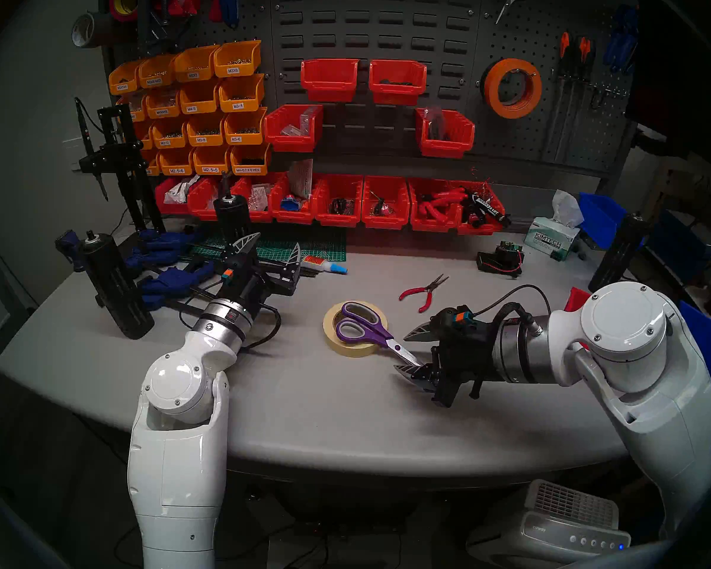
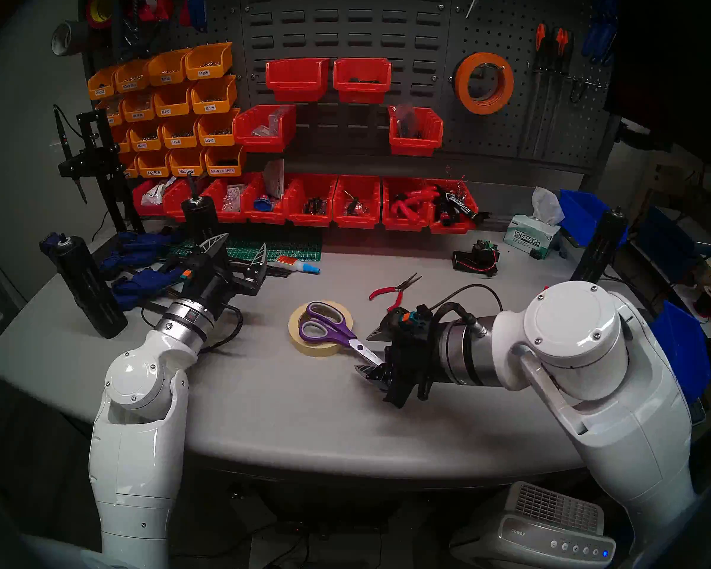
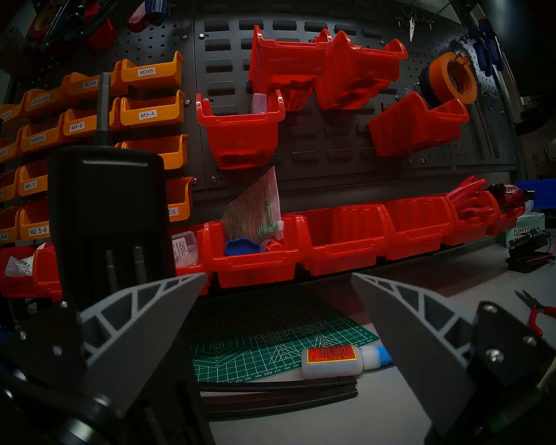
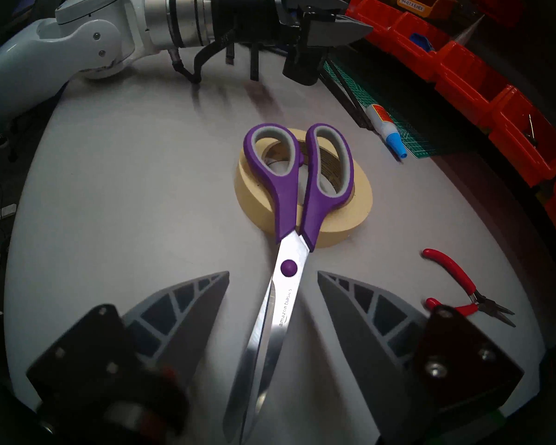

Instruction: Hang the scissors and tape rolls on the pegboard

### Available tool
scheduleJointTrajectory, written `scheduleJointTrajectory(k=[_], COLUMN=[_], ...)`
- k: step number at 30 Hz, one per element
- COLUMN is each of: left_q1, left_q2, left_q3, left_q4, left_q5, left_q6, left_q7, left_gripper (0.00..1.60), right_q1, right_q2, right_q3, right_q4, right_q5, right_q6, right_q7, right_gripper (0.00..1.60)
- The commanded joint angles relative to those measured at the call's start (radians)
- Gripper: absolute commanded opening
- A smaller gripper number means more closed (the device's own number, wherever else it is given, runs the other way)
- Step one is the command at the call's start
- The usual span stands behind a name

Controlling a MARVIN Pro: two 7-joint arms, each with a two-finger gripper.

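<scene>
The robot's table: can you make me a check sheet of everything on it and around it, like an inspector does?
Surface: grey table, mostly bare at the front.
Job's things: scissors lie with handles on the cream tape roll, blades on the table; orange tape roll hangs on the pegboard, a black roll behind it.
Clutter: red pliers, glue bottle, green cutting mat, blue clamps.
Hands: right hand open, straddling the blades without touching; left hand open, empty.
Cables: black cable on the right wrist.
Surroundings: red bins, orange bins, tissue box.
</scene>
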Motion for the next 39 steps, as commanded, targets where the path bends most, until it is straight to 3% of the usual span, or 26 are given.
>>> scheduleJointTrajectory(k=[1,5,12,14,15,17,19,22,24,25,28,34,35,38,39], left_q1=[0.0,0.0,0.0,0.0,0.0,0.0,0.0,0.0,0.0,0.0,0.0,0.0,0.0,0.0,0.0], left_q2=[0.0,0.0,0.0,0.0,0.0,0.0,0.0,0.0,0.0,0.0,0.0,0.0,0.0,0.0,0.0], left_q3=[0.0,0.0,0.0,0.0,0.0,0.0,0.0,0.0,0.0,0.0,0.0,0.0,0.0,0.0,0.0], left_q4=[0.0,0.0,0.0,0.0,0.0,0.0,0.0,0.0,0.0,0.0,0.0,0.0,0.0,0.0,0.0], left_q5=[0.0,0.0,0.0,0.0,0.0,0.0,0.0,0.0,0.0,0.0,0.0,0.0,0.0,0.0,0.0], left_q6=[-0.009,-0.009,-0.009,-0.009,-0.009,-0.009,-0.009,-0.009,-0.009,-0.009,-0.009,-0.009,-0.008,-0.008,-0.007], left_q7=[0.0,0.0,0.0,0.0,0.0,0.0,0.0,0.0,0.0,0.0,0.0,0.0,0.0,0.0,0.0], left_gripper=[1.6,1.6,1.6,1.6,1.6,1.6,1.6,1.6,1.6,1.6,1.6,1.6,1.6,1.6,1.6], right_q1=[0.064,0.082,0.105,0.108,0.109,0.111,0.111,0.106,0.103,0.101,0.098,0.088,0.058,0.058,0.052], right_q2=[0.0,-0.001,0.0,-0.001,-0.001,-0.001,0.001,0.004,0.007,0.009,0.012,0.017,-0.017,-0.017,-0.025], right_q3=[-0.027,-0.055,-0.094,-0.1,-0.102,-0.105,-0.106,-0.101,-0.095,-0.093,-0.087,-0.062,-0.012,-0.012,0.021], right_q4=[-0.013,-0.013,0.001,0.005,0.005,0.007,0.007,0.005,0.005,0.004,0.003,-0.01,-0.013,-0.013,-0.013], right_q5=[-0.019,-0.041,-0.064,-0.068,-0.069,-0.069,-0.07,-0.07,-0.07,-0.071,-0.069,-0.066,-0.048,-0.048,-0.034], right_q6=[0.007,0.009,0.016,0.018,0.019,0.023,0.023,0.023,0.022,0.021,0.021,0.016,-0.003,-0.003,-0.004], right_q7=[-0.011,-0.023,-0.029,-0.029,-0.03,-0.027,-0.025,-0.023,-0.022,-0.021,-0.018,-0.015,-0.037,-0.037,-0.035], right_gripper=[1.08,1.16,1.02,0.93,0.77,0.65,0.65,0.46,0.43,0.19,0.0,0.0,0.0,0.0,0.0])
